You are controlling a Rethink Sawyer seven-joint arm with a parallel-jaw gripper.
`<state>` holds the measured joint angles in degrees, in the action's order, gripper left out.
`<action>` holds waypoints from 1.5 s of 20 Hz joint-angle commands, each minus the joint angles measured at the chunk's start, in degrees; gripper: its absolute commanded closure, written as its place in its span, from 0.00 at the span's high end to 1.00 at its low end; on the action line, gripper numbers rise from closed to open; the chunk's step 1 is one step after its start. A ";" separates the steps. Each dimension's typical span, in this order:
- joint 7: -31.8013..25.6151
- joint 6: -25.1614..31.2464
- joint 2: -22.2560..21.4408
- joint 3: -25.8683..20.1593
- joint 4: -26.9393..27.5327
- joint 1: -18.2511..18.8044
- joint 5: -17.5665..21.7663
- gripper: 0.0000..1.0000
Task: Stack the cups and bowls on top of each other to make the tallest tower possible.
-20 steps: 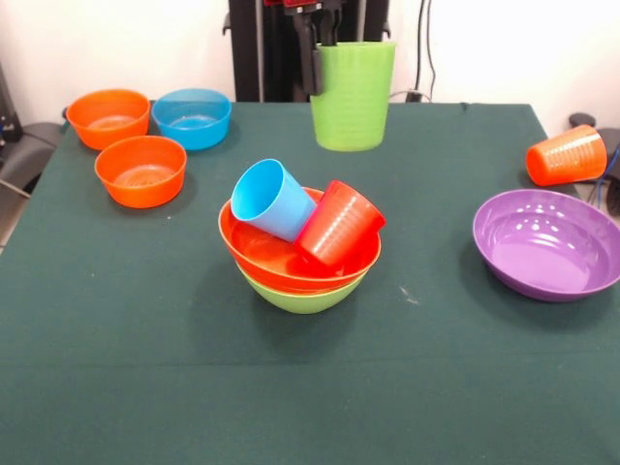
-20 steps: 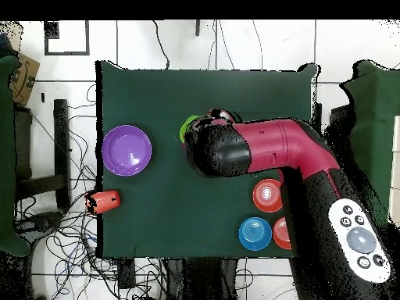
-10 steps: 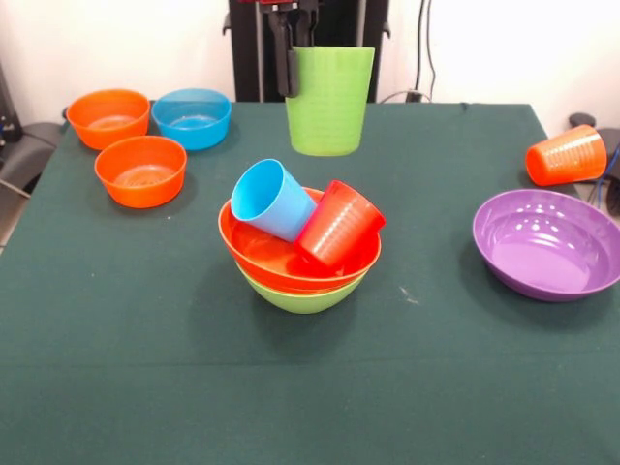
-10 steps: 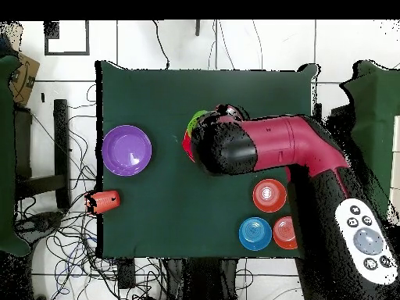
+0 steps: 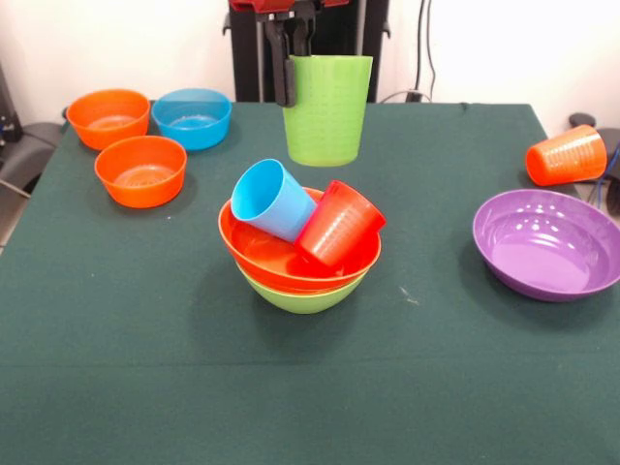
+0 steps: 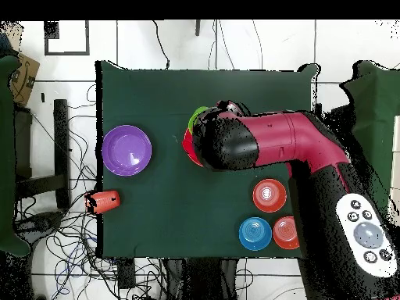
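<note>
My gripper [image 5: 296, 81] is shut on the rim of the lime green cup [image 5: 326, 108] and holds it upright in the air, behind and just above the tower. The tower's base is the large lime green bowl [image 5: 302, 294] with the orange-red bowl [image 5: 276, 260] nested in it. The light blue cup [image 5: 272, 200] and the red cup [image 5: 339, 224] lie tilted inside that bowl. In the overhead view my arm [image 6: 266, 144] hides most of the tower; only a green sliver [image 6: 197, 118] and a red edge [image 6: 187, 145] show.
The purple bowl [image 5: 545, 242] sits at the right, with the orange cup [image 5: 566, 155] on its side behind it. Two small orange bowls [image 5: 108, 116] [image 5: 141, 170] and the small blue bowl [image 5: 192, 117] stand at the back left. The overhead view also shows the purple bowl [image 6: 126, 150].
My gripper has carried the lime green cup to the left in the front view, closer over the tower. Nothing else has moved.
</note>
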<state>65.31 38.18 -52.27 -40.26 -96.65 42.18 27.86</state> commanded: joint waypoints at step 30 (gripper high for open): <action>-5.91 -3.26 9.61 -1.13 6.19 -1.73 10.31 0.00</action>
<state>65.31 37.03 -44.82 -40.54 -93.37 42.15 32.29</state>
